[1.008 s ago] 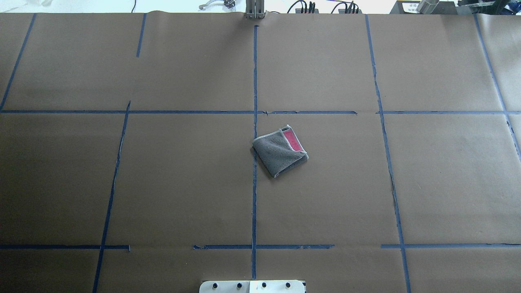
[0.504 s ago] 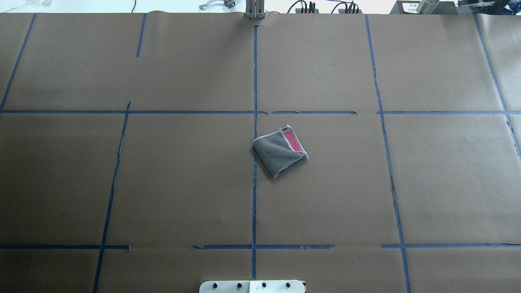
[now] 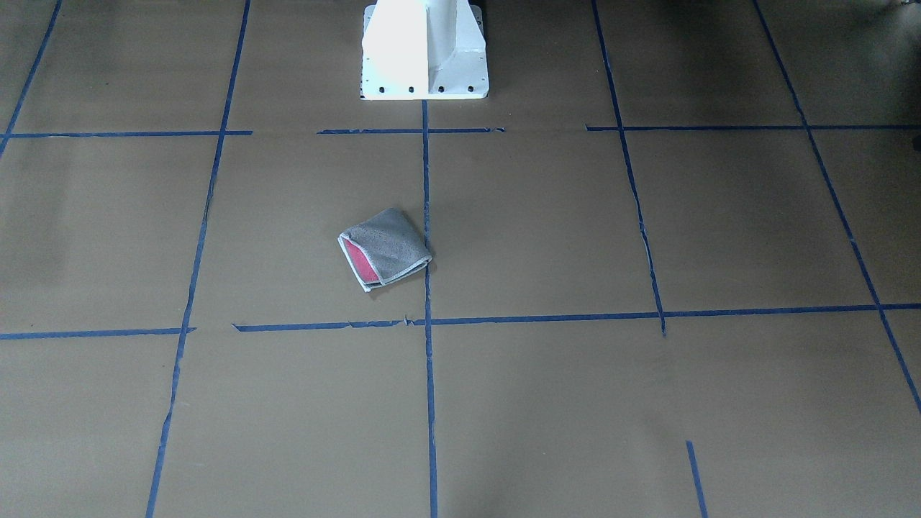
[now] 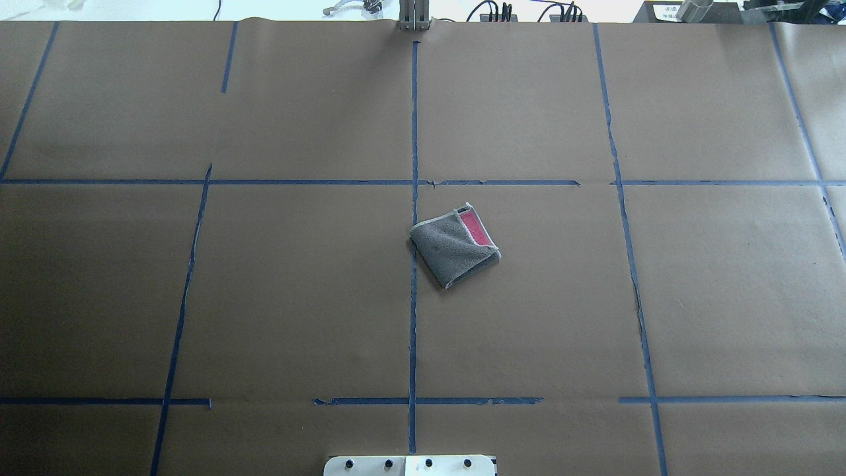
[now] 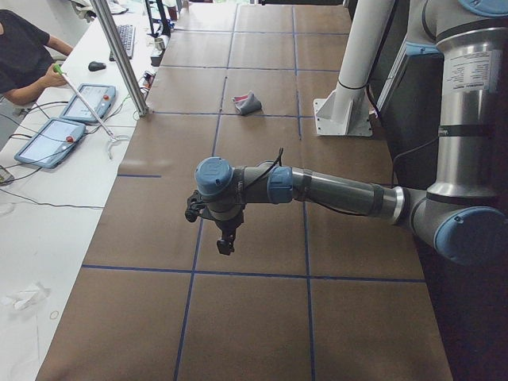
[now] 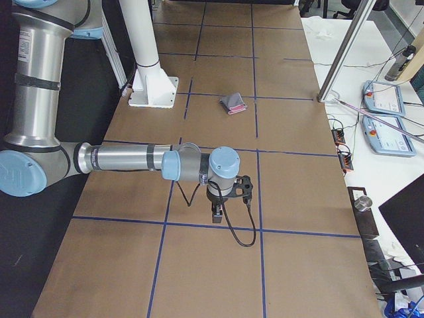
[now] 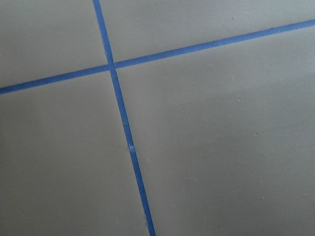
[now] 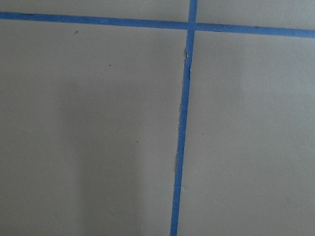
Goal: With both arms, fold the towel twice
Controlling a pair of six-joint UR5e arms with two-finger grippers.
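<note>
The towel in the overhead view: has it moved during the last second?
No. The towel lies in the same place, its left corner still on the central blue tape line, and its pink strip shows on the same side.

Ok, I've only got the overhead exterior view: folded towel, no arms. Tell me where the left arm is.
Observer: The left arm stretches low over the table's end on the robot's left, its left tool near a blue tape crossing, far from the towel.
Operator: Now the right one.
Observer: The right arm mirrors it at the opposite end, right tool pointing down.
Operator: Report the tools' state.
Observer: Both empty, but open or closed I cannot tell; both wrist cameras show only bare paper and tape.
</note>
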